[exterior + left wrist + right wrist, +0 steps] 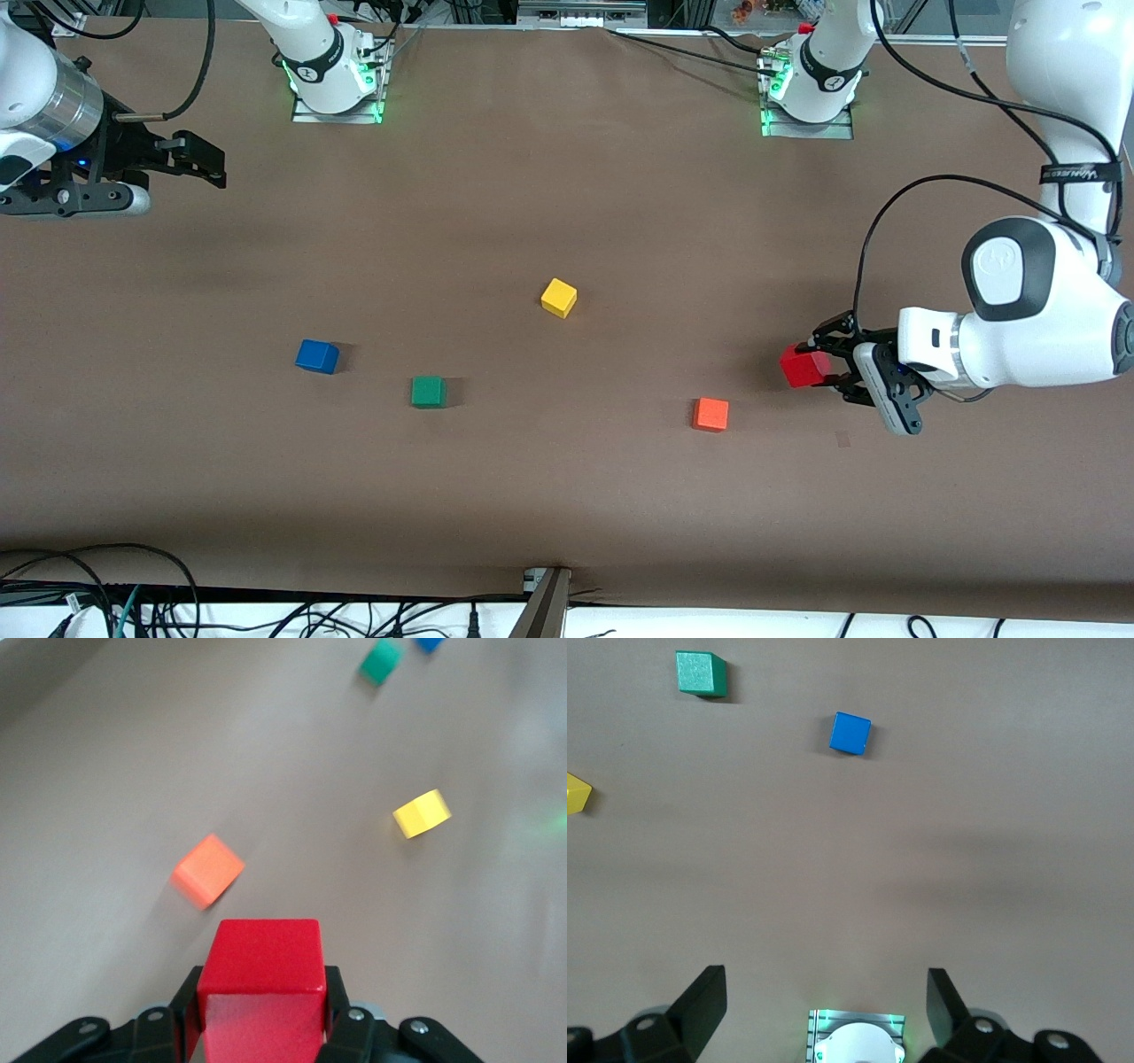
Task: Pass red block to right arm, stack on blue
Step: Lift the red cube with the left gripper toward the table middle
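Clamped between the fingers of the left hand, the small bright red cube hangs over the left arm's end of the brown bench, with the paler orange cube lying near beneath it. The right hand waits with fingers spread apart over its own end of the bench, well apart from the left, so the pass calls for a long meeting reach. Most of the red cube looks free of the fingers, so the right hand may find enough face to pinch, but a release mistimed could drop it among the cubes. The small blue cube sits beside the green cube; a skewed placement could knock it. Both arms are cut off at the front view's edges.
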